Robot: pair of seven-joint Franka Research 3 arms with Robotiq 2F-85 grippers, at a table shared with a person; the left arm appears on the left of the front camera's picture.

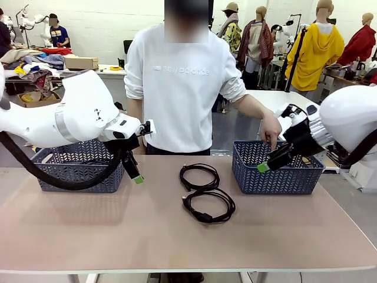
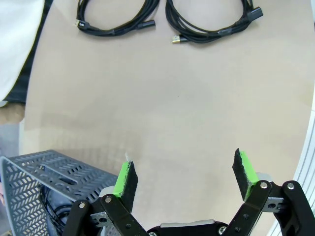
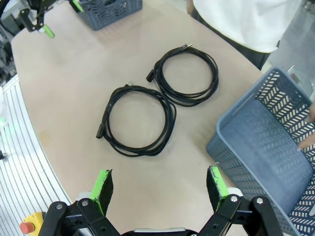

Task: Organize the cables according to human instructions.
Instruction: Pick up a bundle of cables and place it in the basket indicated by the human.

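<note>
On the surface (image 1: pixel 118 236) between the left basket (image 1: pixel 88 177) and the right basket (image 1: pixel 277 177), the far cable (image 3: pixel 189 101) lies just behind the near cable (image 3: pixel 170 120), touching.

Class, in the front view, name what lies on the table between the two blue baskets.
Front view: the far cable and the near cable, both coiled and touching, lie between the left basket and the right basket.

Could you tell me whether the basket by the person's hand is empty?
Empty, as far as visible: in the right wrist view the basket shows a bare floor, though one end is cropped.
</note>
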